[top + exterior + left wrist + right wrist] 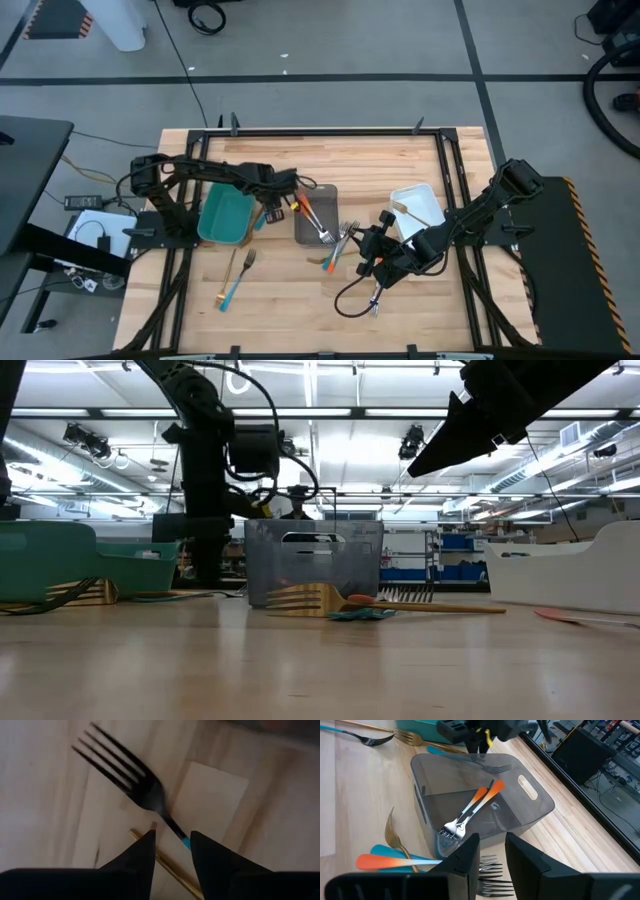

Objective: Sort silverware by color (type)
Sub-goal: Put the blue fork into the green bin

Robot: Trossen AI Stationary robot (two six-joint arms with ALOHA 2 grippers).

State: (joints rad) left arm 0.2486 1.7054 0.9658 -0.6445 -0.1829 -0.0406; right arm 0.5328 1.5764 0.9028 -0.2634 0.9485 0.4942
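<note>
Loose pair [235,275]: a gold and a blue utensil lie on the counter [300,310] in front of the teal tray [225,215], unsorted.
Left gripper [172,837]: part open over a blue-handled fork [135,780] near its neck, between the teal tray and the grey tray [315,212].
Left risk: if held so near the tines, the fork could swing or slip out and land in the wrong tray.
Grey tray contents: two orange-handled forks [477,802].
Right gripper [492,840]: fingers part open and empty, above the pile of forks [340,245] beside the grey tray.
Right risk: the overlapping tines could tangle, so I might lift two colours at once.
</note>
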